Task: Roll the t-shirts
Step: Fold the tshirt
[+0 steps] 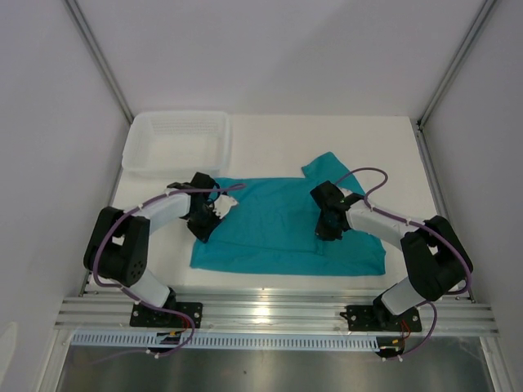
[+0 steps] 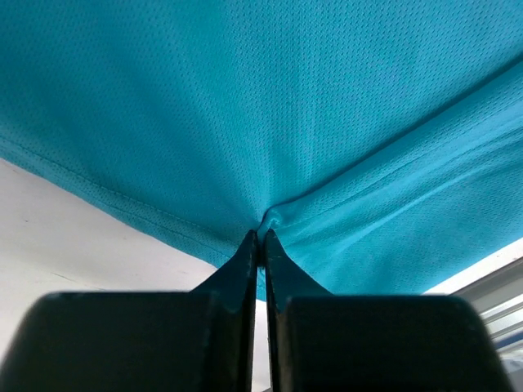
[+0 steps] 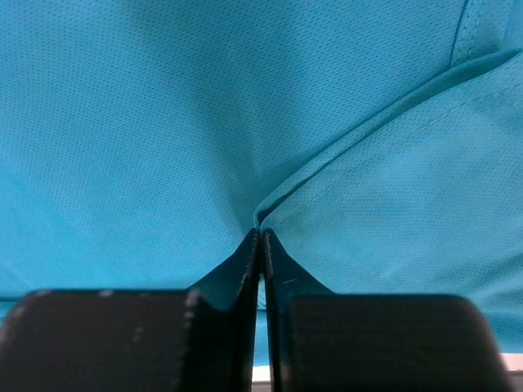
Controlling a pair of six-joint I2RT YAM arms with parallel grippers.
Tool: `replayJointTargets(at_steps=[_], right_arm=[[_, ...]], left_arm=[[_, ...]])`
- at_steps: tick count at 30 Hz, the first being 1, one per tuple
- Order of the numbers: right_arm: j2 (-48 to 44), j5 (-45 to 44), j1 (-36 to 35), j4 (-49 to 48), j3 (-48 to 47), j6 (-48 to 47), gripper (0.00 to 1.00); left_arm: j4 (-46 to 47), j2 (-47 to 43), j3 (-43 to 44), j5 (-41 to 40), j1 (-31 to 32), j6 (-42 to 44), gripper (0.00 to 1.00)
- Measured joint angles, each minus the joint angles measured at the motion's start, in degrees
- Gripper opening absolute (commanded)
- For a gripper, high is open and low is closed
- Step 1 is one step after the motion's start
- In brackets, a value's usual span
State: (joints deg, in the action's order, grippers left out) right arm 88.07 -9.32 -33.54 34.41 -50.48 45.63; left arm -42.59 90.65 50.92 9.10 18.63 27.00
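Currently the teal t-shirt (image 1: pixel 286 229) lies spread out flat in the middle of the white desk (image 1: pixel 270 147). Its long edges run from 9 o'clock to 3 o'clock, and one short sleeve (image 1: pixel 329 167) sticks out toward 1 o'clock. A white plastic basket (image 1: pixel 178 115) sits on the desk at 11 o'clock from the shirt, close to its far left corner but apart from it.

Both arms reach in over the cloth from the near edge. The left fingers (image 1: pixel 202 231) are down at the shirt's 9 o'clock edge. In the left wrist view they (image 2: pixel 243 273) are pressed together with only a hairline gap. A small pucker of teal mesh is nipped between their tips, and creases fan away from the pinch toward 2 o'clock. The stitched hem (image 2: pixel 122 208) runs just beside the tips, with bare desk showing below it at 8 o'clock.

The right fingers (image 1: pixel 325 231) rest on the shirt toward its 3 o'clock side, at 6 o'clock from the sleeve. In the right wrist view they (image 3: pixel 245 269) are likewise closed tight on a fold of the fabric. A seamed edge (image 3: pixel 368 135) rises from the pinch toward 1 o'clock. An aluminium rail (image 1: pixel 270 310) crosses the near edge of the desk, at 6 o'clock from the shirt.
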Motion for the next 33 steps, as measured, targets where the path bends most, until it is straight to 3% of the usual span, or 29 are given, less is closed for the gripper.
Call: replayJointTargets(at_steps=[2,16,19,20,22,23,25,26,33], right_arm=[[0.00,-0.22,0.00,0.04,0.00,0.20,0.00],[-0.22,-1.90,1.42,-0.15,0.00,1.99,0.00],[-0.22,-1.84,1.55,-0.50,0.00,2.27,0.08],[-0.22,-1.75,1.55,-0.85,0.00,2.29,0.19],[-0.22,-1.42,1.55,-1.68,0.00,2.34,0.28],[-0.22,-0.94,1.55,-2.27,0.00,2.23,0.34],[-0.22,-0.20,1.60,-3.26,0.00,1.97,0.39],[-0.22,0.20,1.60,-3.61,0.00,1.77,0.45],[-3.41,1.68,2.86,-2.54,-0.96,0.33,0.51]], left_arm=[[-0.02,-0.28,0.00,0.13,0.00,-0.07,0.01],[1.73,-7.61,-1.49,-1.33,-0.70,-0.07,0.01],[2.08,-6.56,-1.77,-1.49,-1.05,-0.07,0.01],[2.38,-5.97,-1.77,-1.55,-1.09,-0.07,0.03],[2.86,-4.66,-1.77,-1.75,-1.16,-0.09,0.10],[2.95,-4.22,-1.77,-1.86,-1.18,-0.02,0.22],[3.04,-3.56,-1.77,-1.92,-1.22,0.02,0.32],[3.04,-3.45,-1.77,-1.99,-1.27,-0.04,0.43],[2.25,-3.76,-1.57,-1.57,-1.51,-0.48,0.53]])
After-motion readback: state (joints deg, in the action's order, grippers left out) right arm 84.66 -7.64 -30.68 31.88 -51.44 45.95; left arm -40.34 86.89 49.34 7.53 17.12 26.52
